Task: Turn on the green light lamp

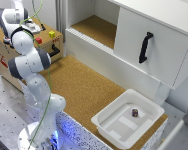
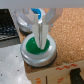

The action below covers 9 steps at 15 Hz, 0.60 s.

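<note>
I see a yellow block (image 1: 52, 34) beside a red block (image 1: 39, 40) on a tan wooden box (image 1: 4, 52). The tabletop (image 1: 84, 90) is speckled cork brown, the bin (image 1: 125, 121) white, the cabinet's handle (image 1: 145, 47) black.

No legible text anywhere.

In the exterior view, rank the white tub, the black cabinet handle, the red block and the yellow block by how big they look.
1. White tub
2. Black handle
3. Red block and yellow block: they look alike, so I won't rank them.
</note>
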Tool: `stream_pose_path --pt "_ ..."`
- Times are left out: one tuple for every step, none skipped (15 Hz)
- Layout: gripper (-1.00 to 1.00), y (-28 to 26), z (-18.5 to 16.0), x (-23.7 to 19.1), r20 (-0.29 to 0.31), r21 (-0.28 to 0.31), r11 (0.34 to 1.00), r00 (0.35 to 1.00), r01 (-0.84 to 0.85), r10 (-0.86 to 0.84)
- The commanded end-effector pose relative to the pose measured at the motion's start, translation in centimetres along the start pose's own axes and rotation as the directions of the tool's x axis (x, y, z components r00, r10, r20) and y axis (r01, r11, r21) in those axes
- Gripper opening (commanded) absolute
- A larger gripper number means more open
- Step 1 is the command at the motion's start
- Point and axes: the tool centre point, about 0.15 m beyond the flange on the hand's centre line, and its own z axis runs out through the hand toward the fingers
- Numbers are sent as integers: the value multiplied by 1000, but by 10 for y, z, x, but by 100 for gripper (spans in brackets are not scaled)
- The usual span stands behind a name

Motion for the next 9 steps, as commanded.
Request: stream_pose_path --pt "-100 10 44 18 72 16 1000 997 2 -3" --pt "-100 8 46 16 88 13 1000 996 9 -10" --pt "-100 7 34 14 66 9 1000 998 -1 0" --pt "-100 7 14 11 57 -19 1000 998 -10 11" --pt "-100 6 -12 9 32 -42 999 999 -23 24" --pt "-100 5 -31 9 20 -67 998 999 -24 25" --pt "-100 2 -62 7 -4 -85 996 1000 -19 19" --pt "100 2 -80 7 -21 -101 995 1000 -20 18" --pt "100 5 -87 6 -15 -129 991 999 -30 28"
